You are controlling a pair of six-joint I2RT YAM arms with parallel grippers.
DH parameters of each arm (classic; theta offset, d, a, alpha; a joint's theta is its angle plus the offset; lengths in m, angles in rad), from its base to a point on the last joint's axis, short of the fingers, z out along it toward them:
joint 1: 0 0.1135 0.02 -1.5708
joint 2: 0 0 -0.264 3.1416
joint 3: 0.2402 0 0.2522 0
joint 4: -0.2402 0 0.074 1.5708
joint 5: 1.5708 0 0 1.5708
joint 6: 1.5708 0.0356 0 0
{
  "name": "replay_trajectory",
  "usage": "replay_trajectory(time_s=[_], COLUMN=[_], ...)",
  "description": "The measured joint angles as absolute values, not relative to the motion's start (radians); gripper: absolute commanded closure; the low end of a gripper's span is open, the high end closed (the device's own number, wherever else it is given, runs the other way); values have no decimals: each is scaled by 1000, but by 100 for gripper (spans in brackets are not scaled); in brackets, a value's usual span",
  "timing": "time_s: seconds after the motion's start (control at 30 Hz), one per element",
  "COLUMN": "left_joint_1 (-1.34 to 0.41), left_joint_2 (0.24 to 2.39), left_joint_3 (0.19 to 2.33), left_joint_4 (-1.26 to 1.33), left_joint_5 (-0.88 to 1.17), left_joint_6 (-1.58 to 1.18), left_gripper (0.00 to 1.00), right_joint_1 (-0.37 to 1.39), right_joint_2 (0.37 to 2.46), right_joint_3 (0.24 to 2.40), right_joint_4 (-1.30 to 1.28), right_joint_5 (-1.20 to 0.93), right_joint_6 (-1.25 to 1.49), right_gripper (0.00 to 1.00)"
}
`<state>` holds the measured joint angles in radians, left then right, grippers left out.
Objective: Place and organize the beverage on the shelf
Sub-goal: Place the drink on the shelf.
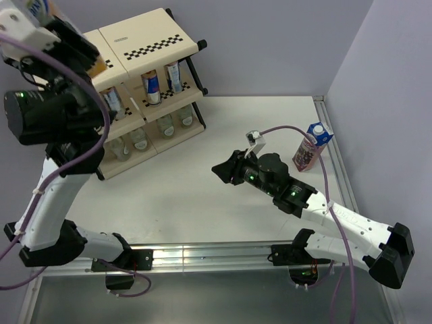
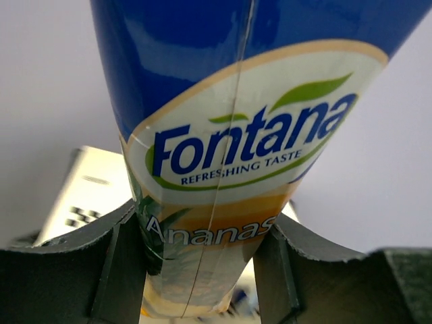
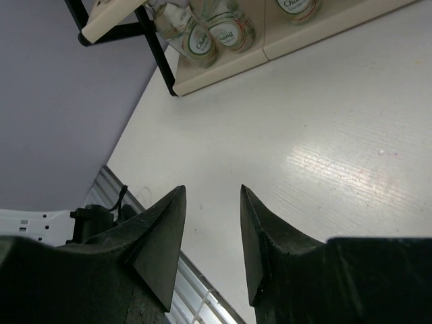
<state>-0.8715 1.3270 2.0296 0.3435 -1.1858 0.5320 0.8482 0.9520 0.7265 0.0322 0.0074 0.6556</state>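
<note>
table point(image 1: 202, 196) lay wide between the shelf point(image 1: 145, 40) at its far left corner and the right gripper point(image 3: 212, 229) at mid-table. the shelf's top panel carried checkered strips. the left gripper point(image 2: 202, 260) hung high above the shelf's left part, clamped on the pineapple carton point(image 2: 236, 148). the right gripper's jaws stood partly apart, holding nothing. the grape carton point(image 1: 310, 147) stood upright near the table's right edge. cans point(image 1: 154, 86) lined the middle tier, bottles point(image 1: 165, 125) the bottom.
</note>
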Motion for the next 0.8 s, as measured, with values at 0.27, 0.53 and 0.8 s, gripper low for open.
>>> replay_trajectory(time_s=[0.27,0.53,0.8], left_joint_1=[-566,-308,-104], left_joint_2=[1481,1521,1591], left_joint_3=[2285,2209,2177], left_joint_4=[148,-84,-337], left_joint_5=[-1195,-970,-658], left_joint_6=[443,187,6], left_gripper=[99,99,99], right_joint_1=[848,848,848], right_joint_2=[949,923,925], right_joint_3=[721,693,672], right_joint_4=[27,15,16], right_joint_5=[6,6,-34], right_joint_6=[648,630,606], right_gripper=[55,56,56])
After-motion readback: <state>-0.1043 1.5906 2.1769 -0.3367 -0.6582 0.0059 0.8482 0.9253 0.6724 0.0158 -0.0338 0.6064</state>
